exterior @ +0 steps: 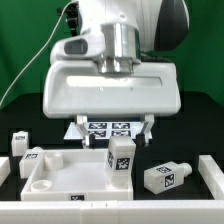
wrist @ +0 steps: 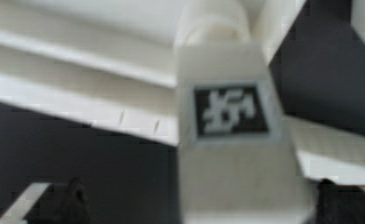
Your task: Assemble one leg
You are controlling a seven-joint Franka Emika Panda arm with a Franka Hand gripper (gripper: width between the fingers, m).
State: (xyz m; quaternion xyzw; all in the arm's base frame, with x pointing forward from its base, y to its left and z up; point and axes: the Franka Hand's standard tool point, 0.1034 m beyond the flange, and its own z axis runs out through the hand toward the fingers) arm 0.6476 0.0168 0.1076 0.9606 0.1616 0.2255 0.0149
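Observation:
One leg point(exterior: 120, 156) stands upright at the exterior view's right front corner of the large white tray-shaped piece point(exterior: 55, 178). It is a white post with a black tag on its front. My gripper point(exterior: 121, 134) hangs just over it, jaws open, one finger on each side. In the wrist view the leg point(wrist: 229, 110) fills the middle. The gripper point(wrist: 197, 205) straddles it: one dark fingertip point(wrist: 58, 203) stands well off the leg and the other lies close beside it. I see no contact. A second leg point(exterior: 165, 177) lies on its side to the exterior view's right.
A third leg point(exterior: 18, 143) lies at the exterior view's far left. The marker board point(exterior: 110, 127) lies behind the upright leg, under my hand. White rails run along the left edge point(exterior: 6, 167) and right edge point(exterior: 211, 176) of the black table.

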